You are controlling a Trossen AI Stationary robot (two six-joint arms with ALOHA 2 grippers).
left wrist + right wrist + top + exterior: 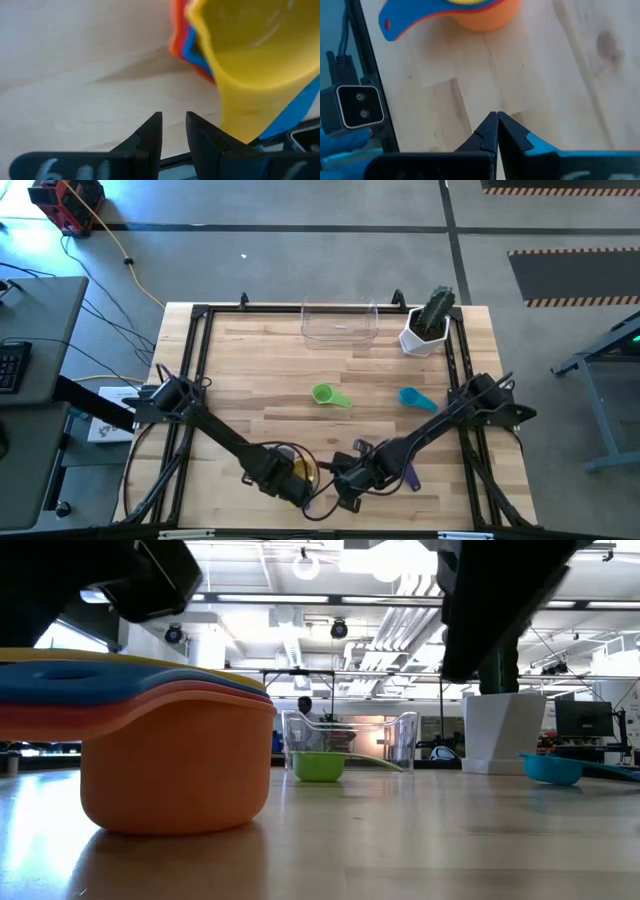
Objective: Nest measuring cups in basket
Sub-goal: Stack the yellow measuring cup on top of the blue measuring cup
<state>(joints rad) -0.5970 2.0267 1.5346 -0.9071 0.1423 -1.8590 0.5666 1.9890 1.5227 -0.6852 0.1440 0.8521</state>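
A nested stack of cups (300, 465) stands near the table's near edge: an orange cup (180, 770) at the bottom, red and blue (395, 22) within it, and a yellow cup (250, 45) on top. My left gripper (174, 132) is just beside the stack, open by a narrow gap with nothing between its fingers. My right gripper (496, 122) is shut and empty, right of the stack. A green cup (330, 395) and a teal cup (415, 400) lie mid-table. A purple cup (412, 475) shows partly under my right arm. The clear basket (340, 322) stands at the far edge. My left gripper touches nothing between its fingers. The yellow cup's handle (240, 115) runs close along the outer side of one finger (205, 142); whether they touch, I cannot tell.
A white pot with a green cactus (430, 325) stands right of the basket at the far edge. A black frame (200, 315) borders the table. The low camera (355, 105) sits at the near edge, close to my right gripper.
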